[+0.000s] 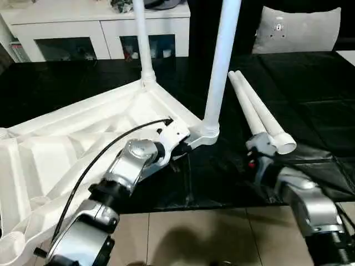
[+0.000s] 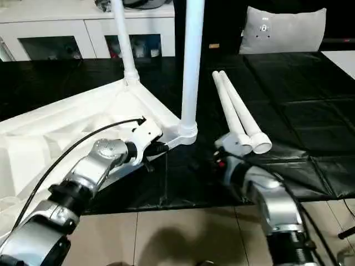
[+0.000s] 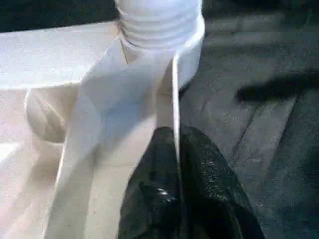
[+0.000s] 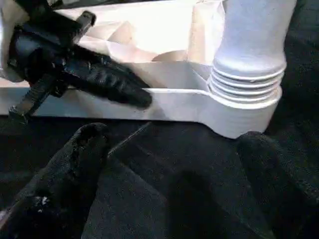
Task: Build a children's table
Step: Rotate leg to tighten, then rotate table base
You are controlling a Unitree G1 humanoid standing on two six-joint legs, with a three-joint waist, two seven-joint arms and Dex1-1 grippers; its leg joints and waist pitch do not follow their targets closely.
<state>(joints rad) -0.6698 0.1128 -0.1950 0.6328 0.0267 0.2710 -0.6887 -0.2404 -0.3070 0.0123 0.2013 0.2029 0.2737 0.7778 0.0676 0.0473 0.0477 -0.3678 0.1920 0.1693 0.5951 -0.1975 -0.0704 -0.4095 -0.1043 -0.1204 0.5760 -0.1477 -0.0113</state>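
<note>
a: where's the table top (image 1: 83, 133) relative to the left claw (image 3: 177, 149)?

b: it lies upside down on the black surface (image 1: 310, 111), ribbed underside up. the left claw sits at its near edge, just beside the near corner socket (image 1: 204, 134), its two black fingers (image 3: 209, 184) pressed together on the thin white rim of the top.

a: and the right claw (image 4: 169, 164)?

b: spread wide, not holding anything. it hangs low over the black surface just this side of that same corner socket, one finger (image 4: 65, 169) to each side of the gap, neither touching the top. the left claw's black fingers also show in the right wrist view, lying against the rim.

a: which way do the legs point?

b: two legs stand upright in the top. one leg (image 1: 222, 61) rises from the near corner socket, and a second leg (image 1: 142, 39) rises from the far corner, both with their long axes near vertical. two loose legs (image 1: 258, 113) lie flat on the surface to the right of the near corner socket, touching side by side. their long axes run away from the robot, wide open ends nearest it, narrow ends toward the far side.

a: anything behind?

b: a white cabinet (image 1: 100, 27) with glass doors beyond the top, and a pale cushion (image 1: 297, 30) beyond the loose legs.
</note>
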